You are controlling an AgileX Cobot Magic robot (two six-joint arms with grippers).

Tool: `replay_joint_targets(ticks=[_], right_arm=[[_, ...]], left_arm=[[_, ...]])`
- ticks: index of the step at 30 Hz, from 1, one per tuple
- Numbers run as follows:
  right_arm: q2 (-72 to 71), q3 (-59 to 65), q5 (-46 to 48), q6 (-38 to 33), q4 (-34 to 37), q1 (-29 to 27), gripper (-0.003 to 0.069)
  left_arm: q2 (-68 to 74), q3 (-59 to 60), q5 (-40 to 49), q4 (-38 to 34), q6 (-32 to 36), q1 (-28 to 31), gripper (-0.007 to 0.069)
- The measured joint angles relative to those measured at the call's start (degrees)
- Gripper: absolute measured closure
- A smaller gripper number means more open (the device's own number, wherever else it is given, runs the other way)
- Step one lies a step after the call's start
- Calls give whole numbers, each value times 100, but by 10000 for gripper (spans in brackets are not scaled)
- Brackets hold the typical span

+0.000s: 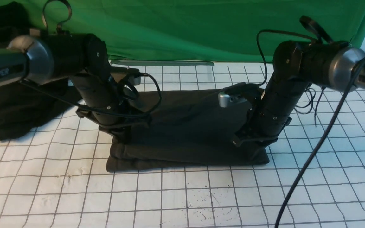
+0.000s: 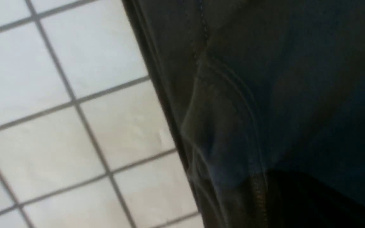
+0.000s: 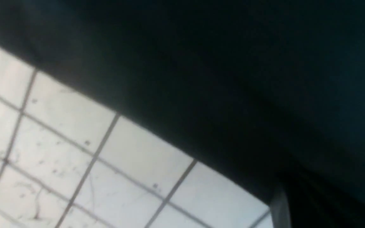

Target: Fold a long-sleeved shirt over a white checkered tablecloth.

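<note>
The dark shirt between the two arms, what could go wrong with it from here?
Two risks. The near edge of the shirt shows uneven layers at the left end, so pressing on might set a crooked fold. Also, the left wrist view shows a bunched, seamed flap near the shirt's side edge; it could stay as a lump if it isn't smoothed out on the checkered tablecloth.

The long-sleeved fabric shirt (image 1: 182,133) is dark charcoal-brown. The wide white checkered tablecloth (image 1: 131,205) is ruled with thin dark grid lines into small squares, with dark specks near its near edge. The hanging cloth (image 1: 188,28) past its far edge is plain bright green; the crumpled fabric garment (image 1: 21,107) by its left edge is black.
</note>
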Motion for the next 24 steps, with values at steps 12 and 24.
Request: replay_joint_targets(ticks=[12,24], right_arm=[[-3755,314,-759,453,-596,-10,659],[-8977,4586,-5844,128,-645,-10,659]], left_arm=[[-3684,521,206,85,7,6,624],[-8572,3680,-1015,-192,-568,6,624]])
